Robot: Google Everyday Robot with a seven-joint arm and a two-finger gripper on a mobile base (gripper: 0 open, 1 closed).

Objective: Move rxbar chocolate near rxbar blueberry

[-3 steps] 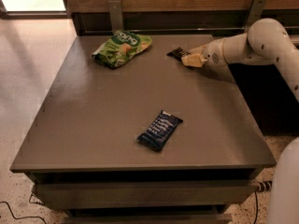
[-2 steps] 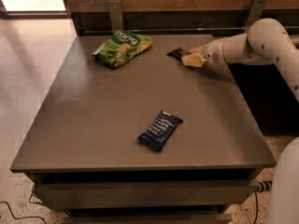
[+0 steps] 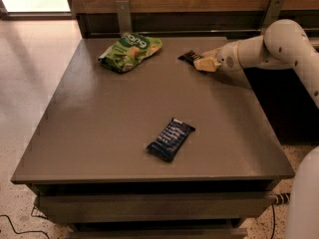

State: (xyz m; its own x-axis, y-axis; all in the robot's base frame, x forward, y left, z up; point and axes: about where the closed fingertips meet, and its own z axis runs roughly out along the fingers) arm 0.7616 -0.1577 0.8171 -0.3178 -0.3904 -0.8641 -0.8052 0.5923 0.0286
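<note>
While low over table, claw at rxbar chocolate.

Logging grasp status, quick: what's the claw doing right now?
Claw: at the right end of the rxbar chocolate; open or closed cannot be told.

Matt table, glossy rxbar blueberry, smooth plastic gripper back right

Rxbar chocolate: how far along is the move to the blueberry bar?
Done: the gripper is at the rxbar chocolate, at the far right of the table. In hand: the pickup; whether the bar is gripped cannot be told. Left: the whole carry, since the rxbar blueberry lies apart near the front edge, then the release beside it.
</note>
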